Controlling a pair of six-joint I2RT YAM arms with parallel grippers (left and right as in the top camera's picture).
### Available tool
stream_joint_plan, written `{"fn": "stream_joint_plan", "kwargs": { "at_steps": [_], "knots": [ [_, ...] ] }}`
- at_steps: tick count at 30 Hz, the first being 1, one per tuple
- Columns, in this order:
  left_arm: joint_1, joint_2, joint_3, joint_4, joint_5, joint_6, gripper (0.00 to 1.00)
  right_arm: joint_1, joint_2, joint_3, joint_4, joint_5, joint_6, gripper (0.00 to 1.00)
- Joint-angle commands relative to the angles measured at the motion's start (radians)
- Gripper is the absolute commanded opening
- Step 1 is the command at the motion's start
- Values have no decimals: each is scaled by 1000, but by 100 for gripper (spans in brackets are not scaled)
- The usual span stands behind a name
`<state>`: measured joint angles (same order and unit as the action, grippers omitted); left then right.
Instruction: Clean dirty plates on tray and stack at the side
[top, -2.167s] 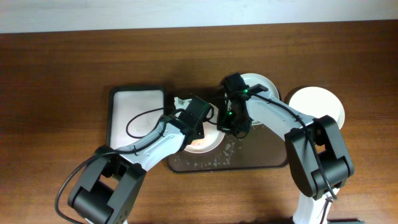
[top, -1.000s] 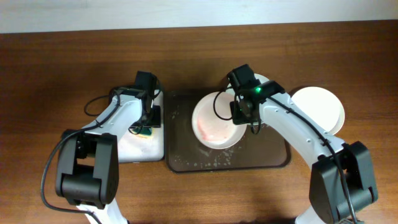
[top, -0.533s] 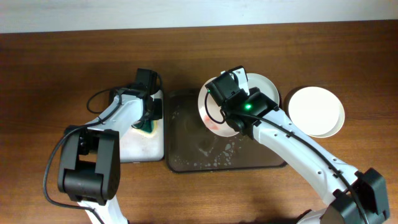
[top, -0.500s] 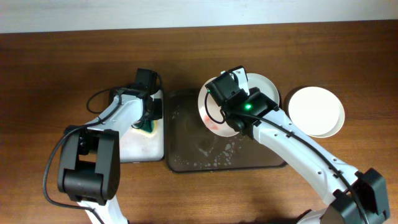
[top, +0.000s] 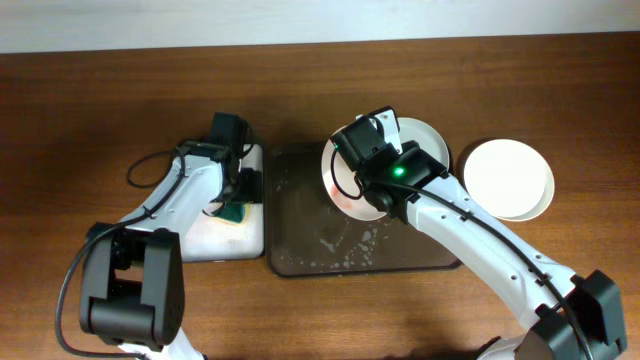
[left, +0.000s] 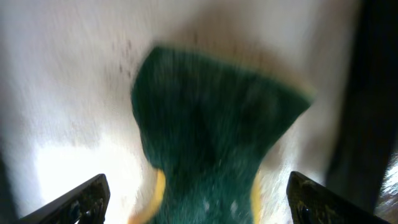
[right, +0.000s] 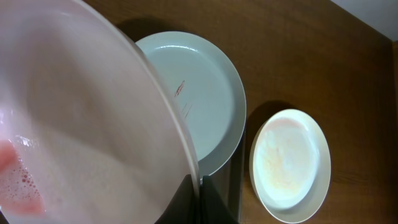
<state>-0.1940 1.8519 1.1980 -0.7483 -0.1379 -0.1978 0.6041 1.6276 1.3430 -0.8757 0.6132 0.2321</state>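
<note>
Three plates are in view. One plate (top: 336, 182) is pinched at its rim by the right hand (right: 200, 196) and held tilted up on edge above the back left part of the brown tray (top: 400, 255). From overhead it shows only as a narrow crescent running from near the back edge of the tray toward the front. Its face carries a pink, foamy smear (right: 15, 180). A second plate (right: 199, 106) lies flat in the tray's back right corner, with thin red streaks (right: 183, 93) on it, and is partly hidden by the right arm. The third plate (top: 508, 178) sits on the bare counter (top: 100, 100) just beside the tray, toward the right edge.

There are two trays. The brown one is at the middle of the counter and speckled with wet spots (top: 340, 245). The white tray (top: 205, 235) lies against its left side.

One green sponge (left: 211, 143) with a yellow underside lies on the white tray near its right rim. The left hand (left: 202, 199) hangs over the sponge, its fingers (left: 87, 199) spread wide on either side and not gripping it.
</note>
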Motion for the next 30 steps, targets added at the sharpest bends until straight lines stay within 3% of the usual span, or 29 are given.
{"fn": "stream_joint_plan", "kwargs": {
  "at_steps": [1, 2, 5, 8, 9, 13, 14, 15, 16, 20, 26, 30],
  "knots": [
    [7, -14, -93, 20, 30, 0, 89, 6, -21, 21, 0, 27, 11, 4],
    [7, -14, -124, 37, 55, 1, 86, 6, -21, 21, 0, 27, 11, 4],
    [7, -14, -150, 49, 71, 1, 39, 6, -21, 21, 0, 27, 11, 4],
    [7, -15, -148, 55, 71, 1, 4, 6, -21, 21, 0, 27, 11, 4],
    [7, -18, -148, 54, 71, 1, 0, 6, -21, 21, 0, 27, 11, 4],
    [7, -100, -131, 51, 71, -24, 0, 6, -21, 21, 0, 27, 11, 4],
    [7, -139, -122, 52, 71, -24, 40, 6, -21, 21, 0, 28, 10, 4],
    [7, -177, -116, 52, 71, -24, 92, 6, -21, 21, 1, 35, 8, 4],
    [7, -203, -116, 51, 71, -24, 97, 6, -21, 21, 1, 70, 8, 4],
    [7, -233, -116, 51, 97, -25, 98, 34, -21, 21, 6, 291, 8, 4],
    [7, -233, -116, 51, 98, -25, 99, 90, -21, 21, 28, 264, 63, 4],
    [7, -233, -116, 51, 98, -25, 99, 90, -21, 21, 35, 471, 98, 4]
  ]
}}
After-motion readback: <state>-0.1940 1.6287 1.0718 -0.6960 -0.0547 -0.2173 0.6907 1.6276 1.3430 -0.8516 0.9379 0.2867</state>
